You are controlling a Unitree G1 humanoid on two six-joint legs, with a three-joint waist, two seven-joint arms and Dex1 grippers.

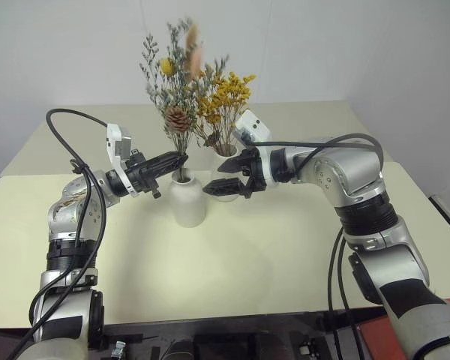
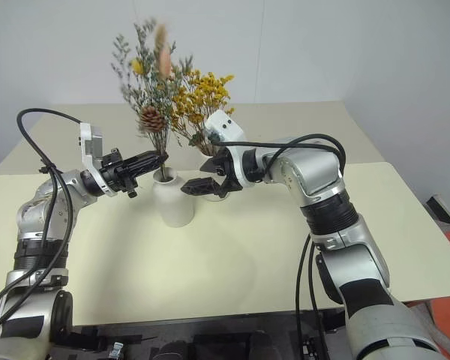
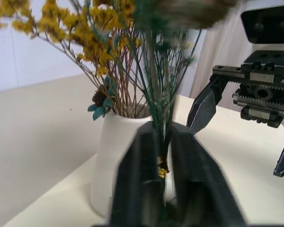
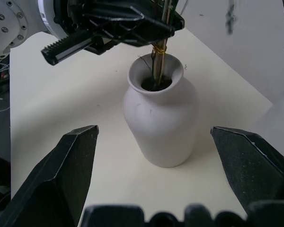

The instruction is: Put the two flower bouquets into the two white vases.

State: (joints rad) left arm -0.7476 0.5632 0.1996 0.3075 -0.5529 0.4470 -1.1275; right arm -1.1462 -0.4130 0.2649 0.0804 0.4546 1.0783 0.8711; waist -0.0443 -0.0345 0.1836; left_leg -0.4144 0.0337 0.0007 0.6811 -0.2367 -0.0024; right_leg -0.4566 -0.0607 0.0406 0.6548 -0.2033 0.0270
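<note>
Nearest the head camera, bare cream desk (image 1: 232, 270) runs up to 2 white vases standing close together at 12 o'clock.

Shorter bottle-shaped vase (image 1: 188, 198) in front; tall cylinder vase (image 1: 225, 174) just behind it, toward 1 o'clock, partly screened by the right gripper.

Yellow-orange bouquet (image 1: 225, 94) already stands in the cylinder, stems down inside the mouth.

Greenish bouquet (image 1: 176, 71) upright, stem ends inside the bottle vase's narrow neck. Left gripper (image 1: 180, 160) comes in from 9 o'clock, jaws around the stems just above the rim. Left wrist view: stems run between the 2 black fingers (image 3: 132, 189), jaws nearly together on them. Whether the pinch is firm or loosening, cannot tell. Grip sits low, probably to steer the stems into the small opening.

Right gripper (image 1: 226, 176) reaches in from 3 o'clock, jaws spread wide, carrying nothing, level with the bottle vase's shoulder but apart from it. Judged: placed to steady the vase if it rocks.

Task near done; left release remains.
</note>
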